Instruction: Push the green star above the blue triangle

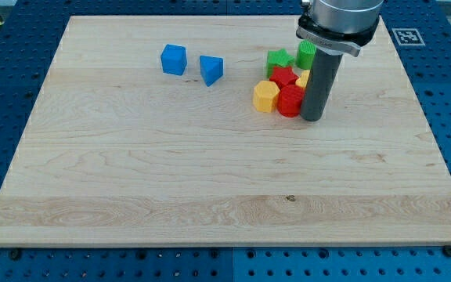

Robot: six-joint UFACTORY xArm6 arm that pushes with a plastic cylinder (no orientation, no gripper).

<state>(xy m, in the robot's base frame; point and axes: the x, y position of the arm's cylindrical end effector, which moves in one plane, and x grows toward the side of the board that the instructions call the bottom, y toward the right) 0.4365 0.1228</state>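
crowding the green star (278, 59), red blocks (286, 88) touch my tip (312, 117).

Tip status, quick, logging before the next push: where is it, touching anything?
My tip: down on the board, against the red block, holding nothing.

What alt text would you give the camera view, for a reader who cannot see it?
My tip rests on a wooden board at the right edge of a cluster: green star, green block, red blocks and yellow block. Left of the cluster, apart from it, sit a blue triangle and blue cube.
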